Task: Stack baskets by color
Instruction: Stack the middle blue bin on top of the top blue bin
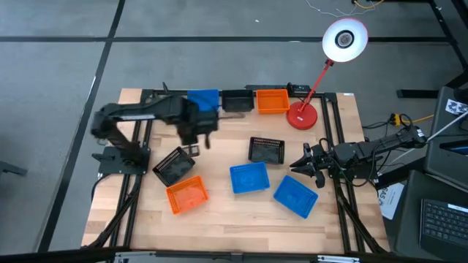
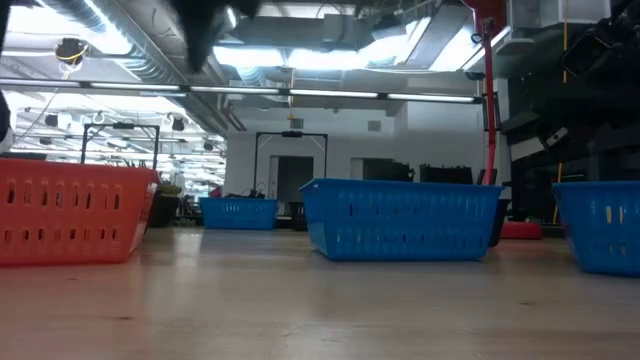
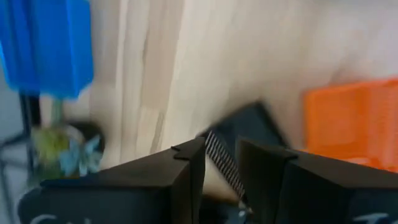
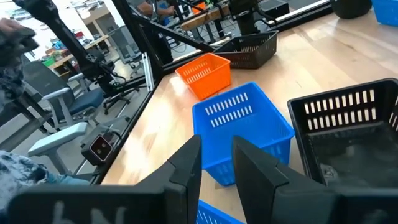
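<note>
These baskets look like light, thin-walled plastic to me, a bit flexy and probably slick on the smooth walls. I'd pinch 1 short wall at the rim and lift straight up; the slots should give some bite, but a squeeze mid-wall may bow it.

Looks-wise they're all small open rectangles: blue and orange ones with slotted walls, black ones too. 3 sit in a row along the far edge of the surface: a back blue basket, a back black basket and a back orange basket, close by the red lamp. The loose ones are a middle black basket, a tilted black basket on the left, a front orange basket, a centre blue basket and a right blue basket. No stacks that I can make out.

The left gripper hangs between the back row and the tilted black one; a slotted edge shows between its jaws in the wrist view, but I can't tell if they're pinching it. The right gripper waits just beside the 2 blue ones, jaws apart with nothing in them
</note>
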You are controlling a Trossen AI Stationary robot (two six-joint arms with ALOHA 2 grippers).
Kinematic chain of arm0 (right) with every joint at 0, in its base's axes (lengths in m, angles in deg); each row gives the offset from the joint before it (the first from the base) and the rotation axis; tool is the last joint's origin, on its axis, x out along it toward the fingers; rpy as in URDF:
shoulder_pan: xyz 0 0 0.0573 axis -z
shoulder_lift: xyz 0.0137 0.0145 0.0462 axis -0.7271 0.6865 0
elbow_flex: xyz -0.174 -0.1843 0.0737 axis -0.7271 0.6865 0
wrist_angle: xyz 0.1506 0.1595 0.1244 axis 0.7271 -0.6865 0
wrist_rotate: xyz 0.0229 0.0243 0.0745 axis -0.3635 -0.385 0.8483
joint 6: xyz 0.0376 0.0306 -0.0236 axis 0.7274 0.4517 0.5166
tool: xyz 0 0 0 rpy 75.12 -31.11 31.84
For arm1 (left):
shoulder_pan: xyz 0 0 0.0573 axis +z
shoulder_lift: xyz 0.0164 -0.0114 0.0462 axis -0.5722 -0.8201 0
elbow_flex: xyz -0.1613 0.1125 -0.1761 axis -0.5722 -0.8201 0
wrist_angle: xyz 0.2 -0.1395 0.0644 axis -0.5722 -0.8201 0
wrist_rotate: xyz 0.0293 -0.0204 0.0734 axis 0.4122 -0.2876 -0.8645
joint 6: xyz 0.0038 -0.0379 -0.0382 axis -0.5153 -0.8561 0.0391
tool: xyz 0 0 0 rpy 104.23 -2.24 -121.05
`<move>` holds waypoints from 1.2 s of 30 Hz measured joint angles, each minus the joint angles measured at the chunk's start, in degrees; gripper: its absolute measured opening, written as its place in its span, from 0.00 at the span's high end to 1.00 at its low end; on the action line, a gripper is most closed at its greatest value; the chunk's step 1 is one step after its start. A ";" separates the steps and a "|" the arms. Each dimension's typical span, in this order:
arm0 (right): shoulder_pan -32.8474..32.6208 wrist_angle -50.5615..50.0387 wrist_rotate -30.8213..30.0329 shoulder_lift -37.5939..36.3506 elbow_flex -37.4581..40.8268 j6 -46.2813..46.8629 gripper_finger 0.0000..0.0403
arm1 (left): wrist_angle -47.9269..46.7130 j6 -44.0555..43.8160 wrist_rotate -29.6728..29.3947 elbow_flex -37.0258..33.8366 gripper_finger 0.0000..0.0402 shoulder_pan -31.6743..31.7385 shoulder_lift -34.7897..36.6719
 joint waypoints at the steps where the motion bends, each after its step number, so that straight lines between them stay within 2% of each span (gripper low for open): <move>1: 0.00 0.03 -0.01 -0.02 0.00 0.00 0.78 | 0.69 -1.83 -1.13 -3.85 0.80 -0.42 1.80; 4: 0.00 0.32 -0.01 -0.02 0.00 -0.02 0.78 | 3.37 -7.16 -1.50 -14.78 0.80 -1.21 7.22; 9: 0.00 0.47 -0.10 -0.02 0.00 1.24 0.78 | 13.04 -12.21 7.37 -31.30 0.80 -1.43 14.07; 12: 0.00 0.54 -0.12 -0.02 0.00 1.15 0.78 | 21.01 -13.52 7.77 -37.90 0.80 -1.78 16.51; 15: 0.00 0.84 -0.29 -0.04 0.00 1.03 0.78 | 34.88 -12.27 7.92 -40.74 0.80 -2.24 16.93; 21: 0.02 1.09 -2.52 -0.02 0.00 1.03 0.78 | 74.47 -2.62 8.55 -40.97 0.80 -2.88 13.85; 23: 0.00 1.18 -2.53 -0.02 0.00 1.03 0.78 | 81.74 -2.07 10.16 -39.75 0.80 -3.42 10.50; 30: 0.01 1.21 -2.53 -0.07 0.00 1.04 0.78 | 80.50 -2.45 10.87 -29.40 0.80 -6.26 -8.66; 36: 0.01 0.92 -2.04 -0.05 0.00 1.86 0.78 | 66.32 -0.97 10.46 -17.31 0.80 -6.95 -18.39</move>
